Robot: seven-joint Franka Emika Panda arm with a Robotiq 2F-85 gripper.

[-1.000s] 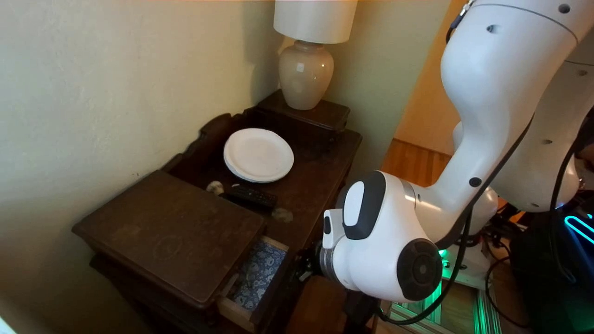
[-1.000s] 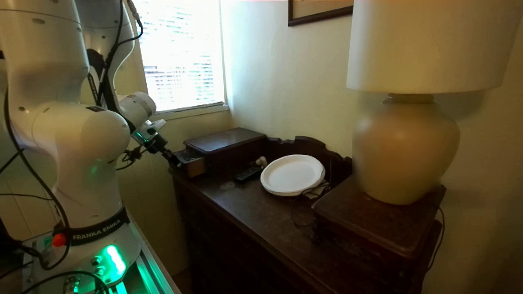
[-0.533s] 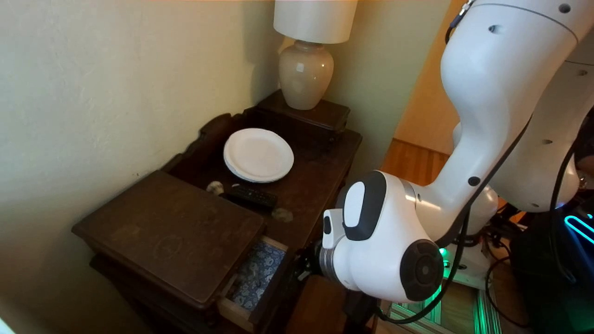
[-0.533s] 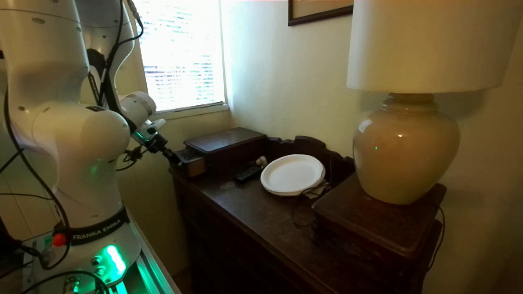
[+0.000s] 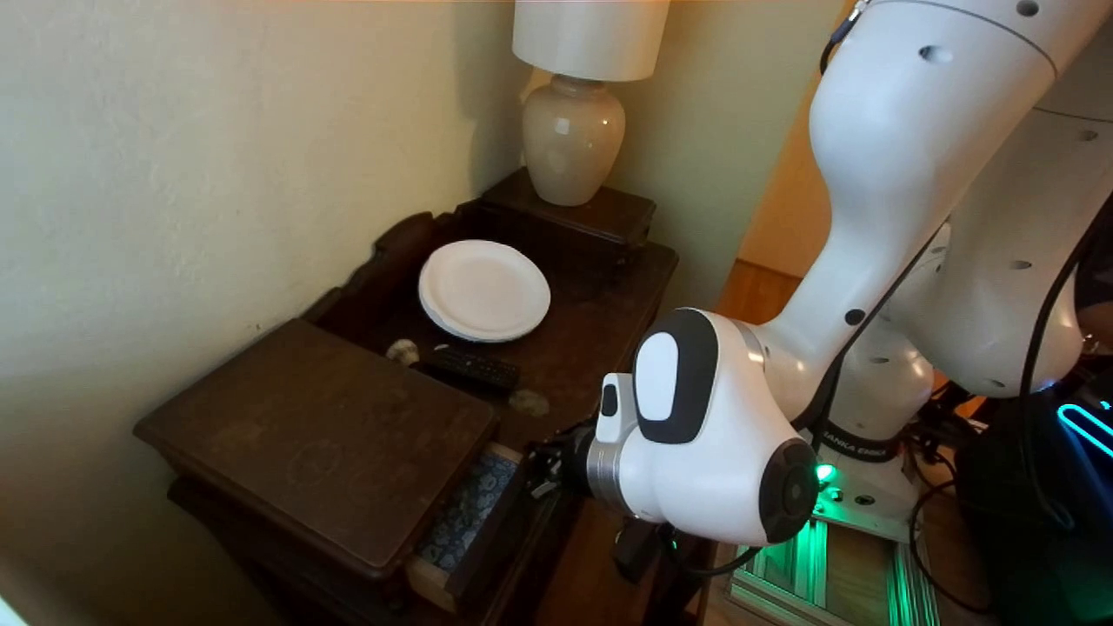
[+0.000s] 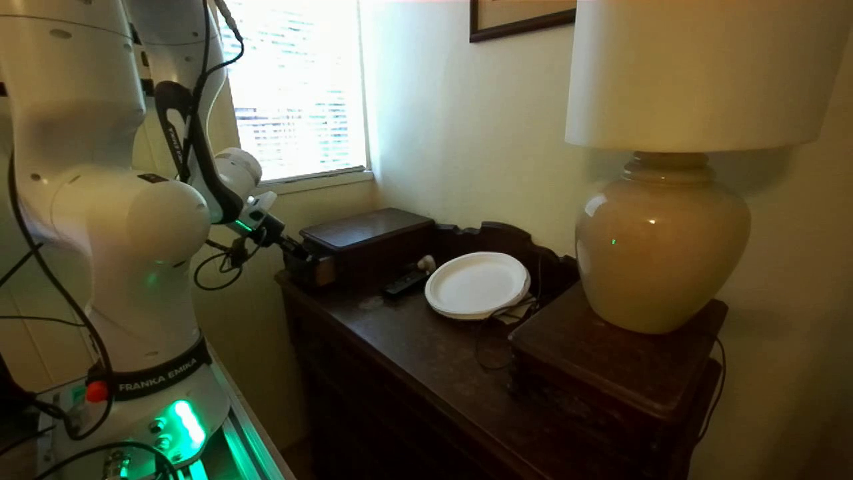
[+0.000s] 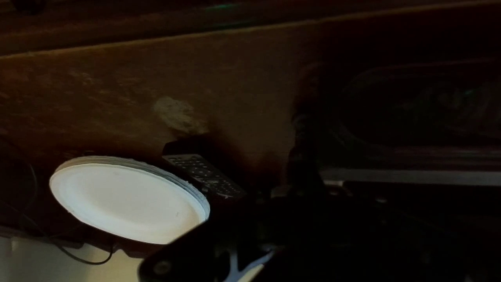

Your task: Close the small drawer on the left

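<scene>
My black mechanical gripper (image 5: 541, 471) is at the front of the small shallow dark-brown wooden drawer (image 5: 494, 541), close by its upper end in an exterior view; whether we touch, I cannot tell. My gripper is pressed together; the wrist view is deep in shadow around it. From the gripper, the drawer lies at eight o'clock and stands part-way out, its blue-grey patterned lining (image 5: 465, 515) showing. My white jointed arm (image 5: 704, 465) reaches in from three o'clock.

At nine o'clock, just beside the drawer, is a flat dark wooden top panel (image 5: 313, 443). On the dark wooden dresser (image 5: 581, 343), a pale round stain (image 5: 529, 402) is at twelve o'clock, a black remote control (image 5: 478, 369) with rows of buttons at eleven, and a small pale rounded object (image 5: 403, 351) between ten and eleven. Past the remote, between eleven and twelve, lies a stack of round white plates (image 5: 485, 291). Farther out at twelve o'clock, a glossy beige ceramic lamp (image 5: 574, 139) with a white shade (image 5: 591, 39) stands upright on a raised dark wooden box (image 5: 622, 211).

In an exterior view, a bright window with slatted blinds (image 6: 300, 120) is at twelve o'clock from my gripper, and a dark picture frame (image 6: 523, 27) between one and two.
</scene>
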